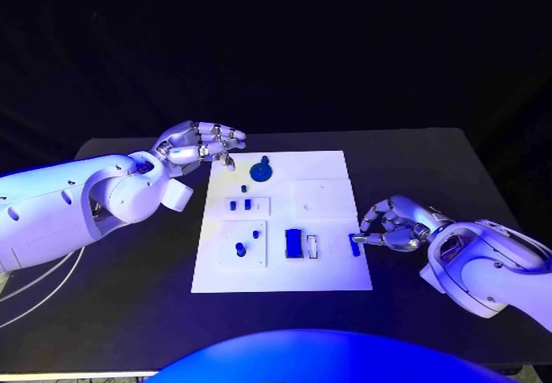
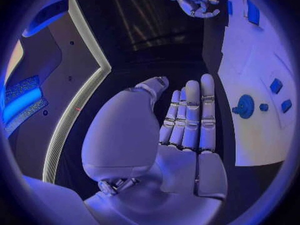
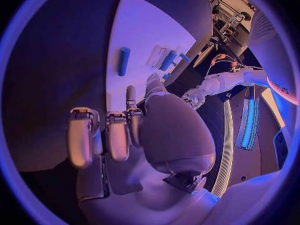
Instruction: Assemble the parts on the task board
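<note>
The right hand (image 1: 395,226) hovers well above the black surface (image 1: 138,295), just off the near right edge of the white task board (image 1: 281,223). Its fingers are curled inward and nothing shows in them; the fingertips are well above a blue rod (image 1: 354,244) that lies on the board. In the right wrist view that rod (image 3: 124,61) lies on the white plate beyond the fingertips (image 3: 130,92).

Further from this hand across the board lie a blue rectangular block (image 1: 293,243) next to a white slot, and two small blue pegs (image 1: 241,249) on a raised square. Beyond these stand two small blue pieces (image 1: 239,205) on a second raised square.

At the far edge sits one round blue disc part (image 1: 261,171). The left hand (image 1: 203,144) hovers just beside that disc, off the board's far left corner, empty, fingers bent and together; the left wrist view shows its fingers (image 2: 190,115) straight and side by side, holding nothing.
</note>
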Motion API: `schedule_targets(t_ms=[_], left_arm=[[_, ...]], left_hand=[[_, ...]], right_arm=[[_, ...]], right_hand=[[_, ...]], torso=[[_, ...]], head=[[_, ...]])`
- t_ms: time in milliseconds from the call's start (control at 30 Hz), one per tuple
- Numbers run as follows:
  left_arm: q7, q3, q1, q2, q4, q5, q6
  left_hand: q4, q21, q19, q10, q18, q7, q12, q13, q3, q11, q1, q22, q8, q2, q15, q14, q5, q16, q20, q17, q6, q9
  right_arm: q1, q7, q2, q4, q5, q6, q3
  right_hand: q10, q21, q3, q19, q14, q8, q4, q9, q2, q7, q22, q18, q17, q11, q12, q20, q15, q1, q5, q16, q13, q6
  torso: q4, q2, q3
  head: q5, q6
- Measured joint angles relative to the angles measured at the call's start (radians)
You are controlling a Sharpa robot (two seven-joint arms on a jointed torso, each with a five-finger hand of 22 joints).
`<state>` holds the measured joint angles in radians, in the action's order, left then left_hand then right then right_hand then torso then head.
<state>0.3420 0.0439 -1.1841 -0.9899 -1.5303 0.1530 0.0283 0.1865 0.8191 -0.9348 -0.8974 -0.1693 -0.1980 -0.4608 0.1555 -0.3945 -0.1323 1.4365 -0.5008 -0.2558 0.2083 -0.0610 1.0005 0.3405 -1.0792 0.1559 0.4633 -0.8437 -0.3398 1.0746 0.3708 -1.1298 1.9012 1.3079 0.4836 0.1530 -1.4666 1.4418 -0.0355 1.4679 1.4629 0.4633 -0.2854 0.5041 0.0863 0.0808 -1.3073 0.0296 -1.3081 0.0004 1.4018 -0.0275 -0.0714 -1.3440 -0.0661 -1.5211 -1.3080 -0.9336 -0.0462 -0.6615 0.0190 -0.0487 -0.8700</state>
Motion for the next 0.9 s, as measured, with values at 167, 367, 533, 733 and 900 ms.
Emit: schedule_targets(t_ms=[167,367,533,733,900], left_arm=[[0.002,0.0,0.0,0.001,0.0,0.0,0.0],[0.003,0.0,0.0,0.003,0.001,0.0,-0.001],[0.004,0.0,0.0,0.003,0.001,0.0,-0.001],[0.003,0.0,0.001,0.003,0.002,0.0,-0.004],[0.002,0.0,0.001,0.004,0.002,-0.001,-0.007]], left_hand=[[0.0,0.0,0.0,0.0,0.0,0.0,0.0,0.0,0.0,0.0,0.0,0.0,0.0,0.0,0.0,0.0,0.0,0.0,0.0,0.0,0.0,0.0],[0.0,0.0,0.0,0.0,0.0,0.0,0.0,0.0,0.0,0.0,0.0,0.001,0.0,0.0,0.0,0.0,0.0,0.0,0.0,0.001,0.0,0.0],[0.0,0.0,0.0,0.0,0.0,0.0,0.0,0.0,0.0,0.0,0.0,0.001,0.0,0.0,0.0,0.0,0.0,0.0,0.0,0.001,0.0,0.0],[0.0,-0.004,0.0,0.0,0.0,0.0,0.0,-0.001,0.0,0.0,0.0,0.003,0.0,0.0,0.0,0.0,0.0,0.0,0.0,0.001,0.0,0.0],[0.0,-0.004,0.0,0.0,0.0,0.0,0.0,-0.001,0.0,0.0,0.0,0.003,0.0,0.0,0.0,0.0,0.0,0.0,0.0,0.001,0.0,0.0]], right_arm=[[-0.017,0.005,-0.007,-0.003,0.032,0.019,0.001],[-0.051,0.029,0.025,-0.026,0.065,0.023,0.004],[-0.07,0.056,0.062,-0.055,0.081,0.016,0.004],[-0.075,0.076,0.086,-0.067,0.095,0.016,0.0],[-0.076,0.087,0.101,-0.073,0.105,0.016,-0.002]], right_hand=[[0.0,0.0,0.003,0.0,0.004,0.0,-0.003,0.0,0.001,0.0,0.0,0.0,0.0,0.0,0.0,0.0,0.004,-0.001,0.0,0.0,0.0,0.0],[0.0,0.0,0.006,0.0,0.004,0.0,-0.006,-0.001,0.006,0.001,0.0,0.0,0.0,0.0,0.0,0.0,0.004,0.004,0.0,0.0,0.0,-0.007],[0.0,-0.004,0.008,-0.004,0.004,0.0,-0.008,-0.002,0.011,0.001,-0.001,0.0,0.0,0.0,-0.004,-0.003,0.004,0.01,0.0,0.0,0.0,-0.014],[0.0,-0.004,0.008,-0.004,0.004,0.003,-0.008,0.002,0.011,-0.003,-0.001,0.0,0.0,0.0,-0.004,-0.003,0.003,0.01,0.0,0.0,0.0,-0.018],[0.0,-0.004,0.02,-0.004,0.004,-0.001,-0.005,0.002,0.011,-0.004,-0.001,0.0,0.0,0.0,-0.004,-0.003,0.003,0.01,0.0,0.0,0.0,-0.022]], torso=[[-0.0013,0.0,0.0],[-0.0002,-0.001,0.0006],[0.0012,-0.002,0.0003],[0.0017,-0.002,0.0],[0.0012,-0.002,-0.0007]], head=[[0.003,0.0],[0.003,-0.002],[0.002,-0.003],[0.0,-0.003],[-0.003,-0.003]])
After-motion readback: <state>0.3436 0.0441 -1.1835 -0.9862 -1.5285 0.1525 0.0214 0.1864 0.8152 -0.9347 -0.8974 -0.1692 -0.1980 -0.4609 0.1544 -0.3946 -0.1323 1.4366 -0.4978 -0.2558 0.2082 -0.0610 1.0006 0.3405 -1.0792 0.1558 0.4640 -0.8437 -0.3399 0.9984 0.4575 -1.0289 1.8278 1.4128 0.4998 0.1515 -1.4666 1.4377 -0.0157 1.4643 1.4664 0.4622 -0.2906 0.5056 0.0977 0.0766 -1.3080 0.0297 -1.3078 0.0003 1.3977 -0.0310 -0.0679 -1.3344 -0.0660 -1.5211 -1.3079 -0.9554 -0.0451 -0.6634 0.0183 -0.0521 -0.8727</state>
